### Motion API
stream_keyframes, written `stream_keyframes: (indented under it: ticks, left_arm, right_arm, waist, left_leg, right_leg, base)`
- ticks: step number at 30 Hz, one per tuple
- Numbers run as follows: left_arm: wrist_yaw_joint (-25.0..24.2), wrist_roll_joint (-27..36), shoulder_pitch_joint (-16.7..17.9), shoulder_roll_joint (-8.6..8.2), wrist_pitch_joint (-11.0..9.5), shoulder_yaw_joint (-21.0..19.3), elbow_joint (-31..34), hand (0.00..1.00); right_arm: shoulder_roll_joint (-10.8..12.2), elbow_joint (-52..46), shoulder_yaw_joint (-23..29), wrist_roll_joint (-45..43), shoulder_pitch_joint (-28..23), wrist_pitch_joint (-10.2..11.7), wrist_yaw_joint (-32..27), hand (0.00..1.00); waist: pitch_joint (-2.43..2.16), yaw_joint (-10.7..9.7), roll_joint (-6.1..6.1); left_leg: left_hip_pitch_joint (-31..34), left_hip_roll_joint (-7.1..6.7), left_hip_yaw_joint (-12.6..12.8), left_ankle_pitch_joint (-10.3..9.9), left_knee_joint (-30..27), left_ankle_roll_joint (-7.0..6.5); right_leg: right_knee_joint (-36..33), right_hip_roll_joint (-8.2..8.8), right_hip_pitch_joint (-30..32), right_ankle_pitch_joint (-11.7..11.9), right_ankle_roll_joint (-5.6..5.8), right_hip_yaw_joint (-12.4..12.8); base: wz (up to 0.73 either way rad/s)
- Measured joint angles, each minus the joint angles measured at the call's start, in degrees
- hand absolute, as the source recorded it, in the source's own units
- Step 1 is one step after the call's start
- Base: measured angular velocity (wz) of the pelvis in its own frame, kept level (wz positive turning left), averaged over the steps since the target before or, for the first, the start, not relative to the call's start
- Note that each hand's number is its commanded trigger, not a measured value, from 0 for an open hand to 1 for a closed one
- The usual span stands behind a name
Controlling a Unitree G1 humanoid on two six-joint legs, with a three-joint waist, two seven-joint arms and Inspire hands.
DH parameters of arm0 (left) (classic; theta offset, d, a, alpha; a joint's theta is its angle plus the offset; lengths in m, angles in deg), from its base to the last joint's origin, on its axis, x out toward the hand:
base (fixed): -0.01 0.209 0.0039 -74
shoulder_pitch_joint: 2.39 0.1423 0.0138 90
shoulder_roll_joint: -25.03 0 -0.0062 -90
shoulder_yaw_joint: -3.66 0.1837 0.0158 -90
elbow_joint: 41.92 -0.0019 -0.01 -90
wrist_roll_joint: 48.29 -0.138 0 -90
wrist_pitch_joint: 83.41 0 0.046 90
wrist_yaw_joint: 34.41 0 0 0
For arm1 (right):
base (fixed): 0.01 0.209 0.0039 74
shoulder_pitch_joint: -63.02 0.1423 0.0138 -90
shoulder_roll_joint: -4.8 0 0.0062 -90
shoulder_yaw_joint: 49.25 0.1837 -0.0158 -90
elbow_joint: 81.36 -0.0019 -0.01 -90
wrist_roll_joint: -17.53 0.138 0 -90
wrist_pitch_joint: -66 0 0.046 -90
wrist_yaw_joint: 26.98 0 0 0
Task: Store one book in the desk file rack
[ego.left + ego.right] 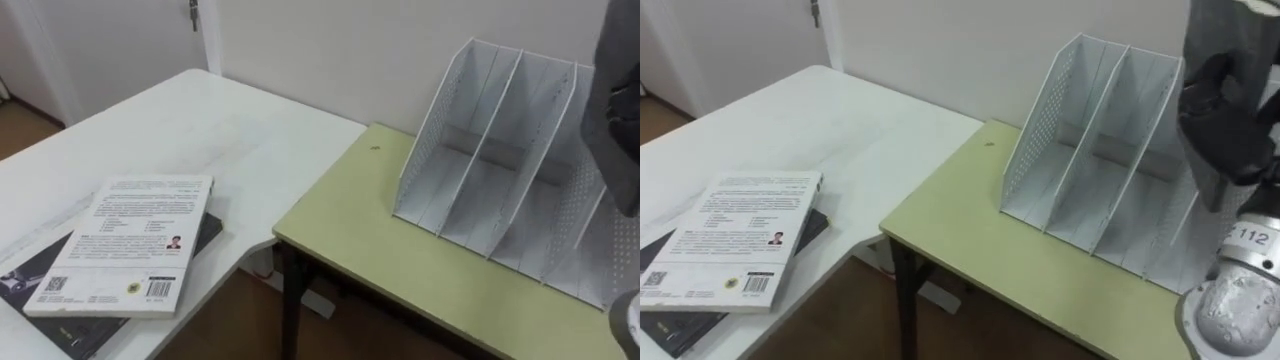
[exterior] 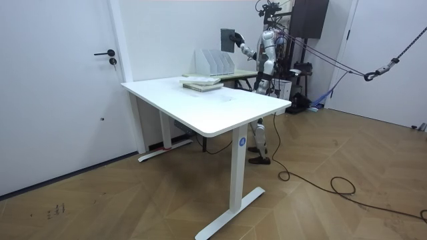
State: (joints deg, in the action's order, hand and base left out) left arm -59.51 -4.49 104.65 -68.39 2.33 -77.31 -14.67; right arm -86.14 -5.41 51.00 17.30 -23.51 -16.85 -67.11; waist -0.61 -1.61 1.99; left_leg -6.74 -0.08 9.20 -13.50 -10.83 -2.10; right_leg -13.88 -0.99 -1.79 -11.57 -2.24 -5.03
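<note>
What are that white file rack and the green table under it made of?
File rack: probably thin sheet metal, possibly plastic, matte white; its walls are punched with small holes. Green table: smooth matte top, likely laminate, on dark legs.

An office is suggested by a white desk (image 2: pixel 220 107), a file rack (image 1: pixel 480 150) on a green table (image 1: pixel 380 240), and probably a book held up far right.
</note>
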Motion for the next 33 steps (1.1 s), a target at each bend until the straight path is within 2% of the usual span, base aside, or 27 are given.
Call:
stream_keyframes:
  ticks: [2,11,33]
  left_arm:
    - [0.8,-0.5,0.0,-0.59,0.0,-1.0,-0.5,0.0]
    - [2.2,-0.8,-1.8,-1.09,0.1,-1.2,-3.9,0.0]
    - [3.6,-1.8,-2.0,-1.24,0.1,-2.2,-4.1,0.0]
  right_arm:
    - [0.0,0.0,1.1,0.0,0.0,0.0,-1.3,1.0]
    - [0.0,0.0,2.4,0.4,0.0,0.0,-2.5,1.0]
    - [0.0,1.7,2.9,0.7,0.0,0.0,-2.4,1.0]
  waist:
    - [0.01,0.0,-0.03]
    - [0.28,0.3,-0.13]
    - [0.5,0.4,0.2]
  left_leg:
    - [0.0,0.04,0.0,0.0,0.0,0.01]
    - [0.0,0.07,0.0,0.0,0.0,0.01]
    - [0.1,0.09,0.0,0.0,0.3,0.01]
  right_leg:
    - [0.3,-0.02,-0.3,0.0,0.01,-0.3]
    - [0.4,-0.03,-0.3,0.0,0.01,-0.2]
    - [1.1,-0.16,-0.4,0.1,0.0,-0.2]
  base:
    - [0.07]
    - [0.0]
    - [0.0]
